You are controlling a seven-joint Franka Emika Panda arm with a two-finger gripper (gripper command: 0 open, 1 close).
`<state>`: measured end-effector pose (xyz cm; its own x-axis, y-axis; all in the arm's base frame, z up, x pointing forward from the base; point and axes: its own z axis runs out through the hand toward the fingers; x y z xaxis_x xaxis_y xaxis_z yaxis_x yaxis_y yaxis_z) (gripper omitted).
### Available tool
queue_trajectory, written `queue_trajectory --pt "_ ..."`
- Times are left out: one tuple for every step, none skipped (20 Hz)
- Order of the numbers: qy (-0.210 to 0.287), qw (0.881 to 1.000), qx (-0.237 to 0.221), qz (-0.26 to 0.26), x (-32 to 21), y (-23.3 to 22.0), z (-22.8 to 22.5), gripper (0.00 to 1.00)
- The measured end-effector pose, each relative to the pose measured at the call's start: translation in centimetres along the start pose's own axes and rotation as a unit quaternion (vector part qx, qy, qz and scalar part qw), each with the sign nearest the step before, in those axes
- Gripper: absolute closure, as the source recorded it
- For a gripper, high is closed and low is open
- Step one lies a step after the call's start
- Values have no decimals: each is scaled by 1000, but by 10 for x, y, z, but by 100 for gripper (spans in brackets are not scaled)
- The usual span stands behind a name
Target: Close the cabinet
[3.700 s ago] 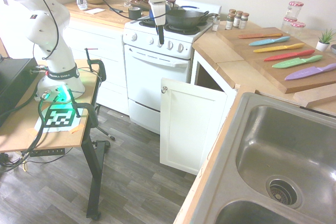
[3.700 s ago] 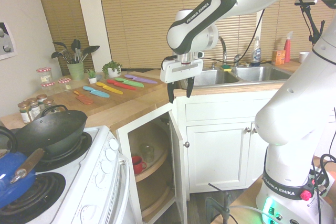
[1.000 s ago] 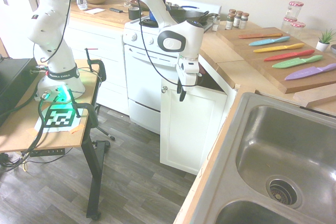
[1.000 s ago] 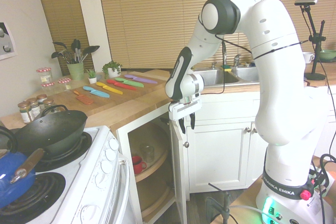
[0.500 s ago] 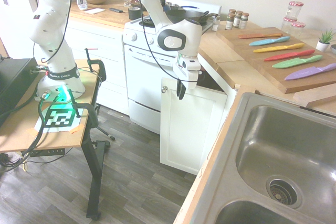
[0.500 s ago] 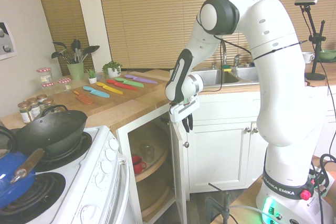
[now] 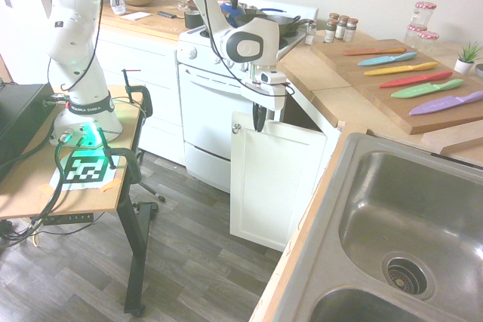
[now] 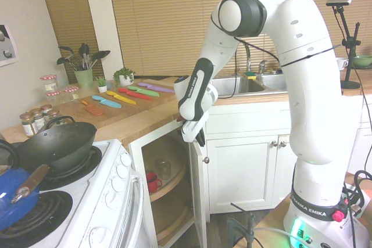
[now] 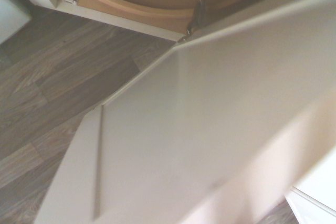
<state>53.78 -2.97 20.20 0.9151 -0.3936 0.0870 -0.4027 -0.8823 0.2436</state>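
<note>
Corner cabinet [image 8: 141, 178], between the white stove [image 7: 219, 92] and the sink run. Its door [image 7: 275, 186] stands wide open; a red mug [image 8: 153, 183] shows on the shelf inside. Small round knob [image 7: 236, 128] near the top corner of the free edge. Closing swing not yet made, by my reading; the step in hand is getting set for the push.

My end effector [image 7: 259, 129]: two dark fingers together, nothing between them. They hang at the door's top edge, tips overlapping the knob-side face in the first exterior view. Whether they touch the panel I cannot tell. Wrist view has the door slanting across, with a metal hinge [image 9: 197, 18] beside the opening.

How to do it well, I judge: keep the fingers closed as one blunt pusher and work from the outer face, near the free edge but clear of the knob, where leverage is best. Sink a little lower first; so near the top edge they could slip over it. Then push steadily towards the opening, following the arc about the hinges rather than a straight line. Watch that the wrist does not catch the bench [image 7: 332, 99] overhead as the door comes home. Ease off near the frame, then press till flush.
</note>
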Motion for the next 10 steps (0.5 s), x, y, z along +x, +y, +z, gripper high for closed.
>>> queue_trajectory --pt "-2 1000 -1 -1 -1 -2 0 100" --pt "-3 1000 -2 -2 -1 -2 0 100" --pt "-5 1000 -3 -1 0 -3 0 100" --pt "-7 1000 -3 0 0 -4 0 100" --pt "-8 1000 0 1 1 -6 -1 100" --pt "-9 1000 3 1 2 -9 -2 100" --pt "-10 1000 6 1 2 -13 -3 100" --pt "-11 1000 10 2 3 -18 -5 100" --pt "-13 1000 14 2 4 -24 -7 100" --pt "-14 1000 19 2 5 -29 -9 100"
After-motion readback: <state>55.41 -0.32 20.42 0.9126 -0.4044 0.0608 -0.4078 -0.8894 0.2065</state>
